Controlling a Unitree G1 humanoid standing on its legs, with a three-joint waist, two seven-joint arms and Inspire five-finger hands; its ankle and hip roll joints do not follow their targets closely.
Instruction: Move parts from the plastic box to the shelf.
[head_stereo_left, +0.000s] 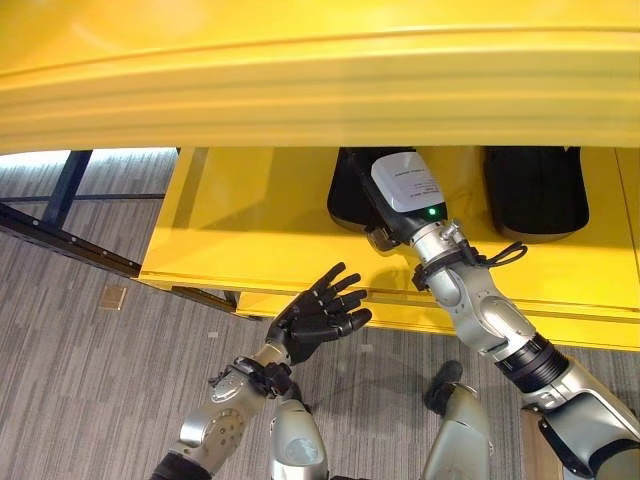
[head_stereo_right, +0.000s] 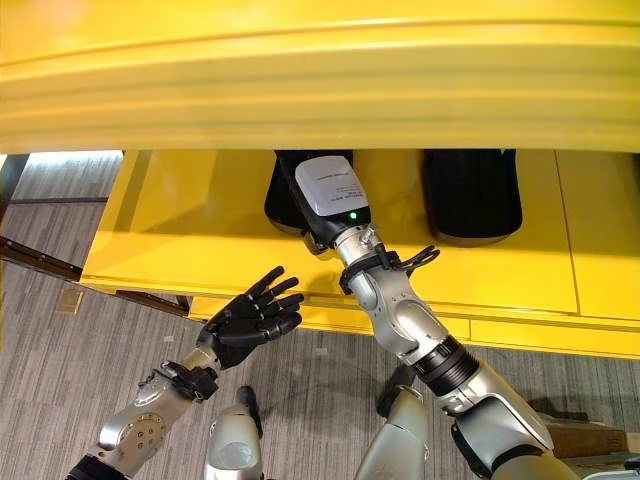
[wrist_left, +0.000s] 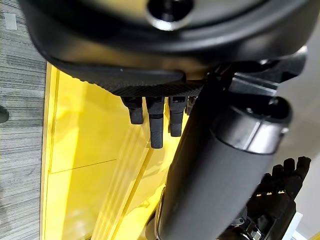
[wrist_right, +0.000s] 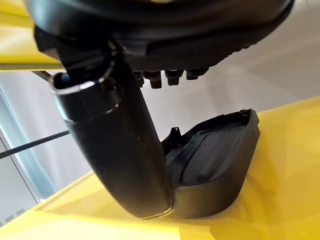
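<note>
Workshop or factory floor, yellow metal shelf (head_stereo_left: 250, 230) holding black moulded parts (head_stereo_left: 535, 190), grey carpet-tile floor (head_stereo_left: 80, 350)

Shelf (head_stereo_left: 250, 230) bright yellow; two parts (head_stereo_left: 535, 190) on it black; floor (head_stereo_left: 80, 360) grey, finely streaked; hands (head_stereo_left: 320, 315) dark.

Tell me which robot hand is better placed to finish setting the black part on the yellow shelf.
The right robot hand: it reaches onto the yellow shelf, beside the black moulded plastic part resting there. The left robot hand hovers open and empty before the shelf edge.
</note>
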